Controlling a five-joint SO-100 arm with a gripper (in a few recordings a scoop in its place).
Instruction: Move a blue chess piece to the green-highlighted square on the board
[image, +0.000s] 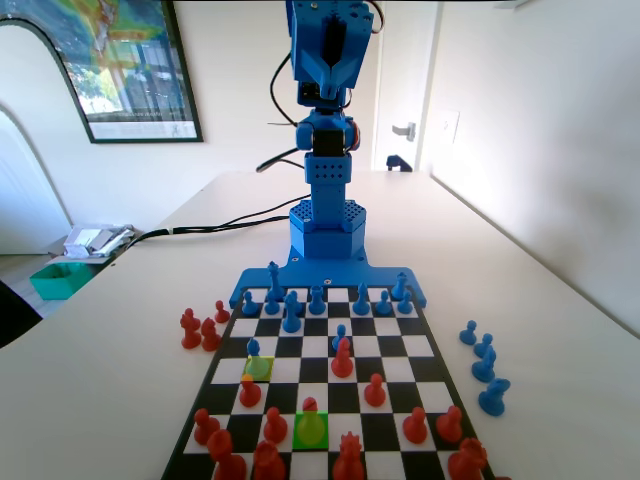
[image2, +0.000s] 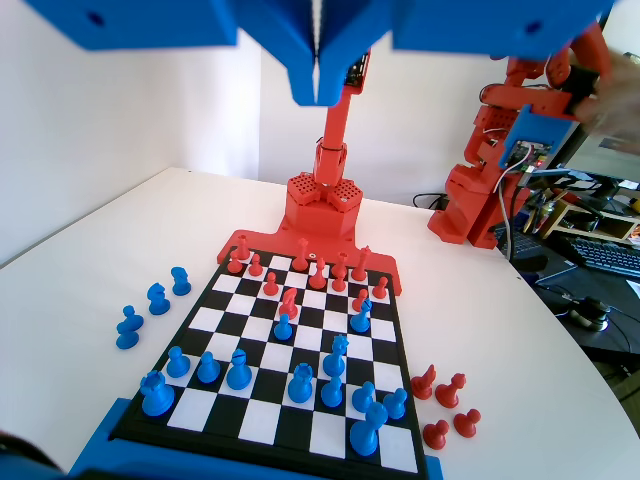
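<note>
The blue arm stands folded up high at the far end of the flat black-and-white chequered chessboard (image: 395, 345), well above the pieces. In the wrist view its blue two-finger gripper (image2: 317, 95) hangs from the top edge with the jaws pressed together, only a thin seam between them and nothing held.

On the pale bench (image: 540, 270), the bright green-highlighted square (image: 311, 430) lies near the board's near edge in the fixed view, a little left of centre, and a small piece stands on it, tinted green so I cannot tell its colour. A duller yellow-green square (image: 258, 367) sits further up towards the board's left edge, and a blue plastic bishop with a pointed head (image: 253, 347) stands at its far side.

Other blue pieces line the board's far rows. Four more blue pieces (image: 484, 368) stand off the board's right edge, and a few red pieces (image: 200, 328) off its left edge.
</note>
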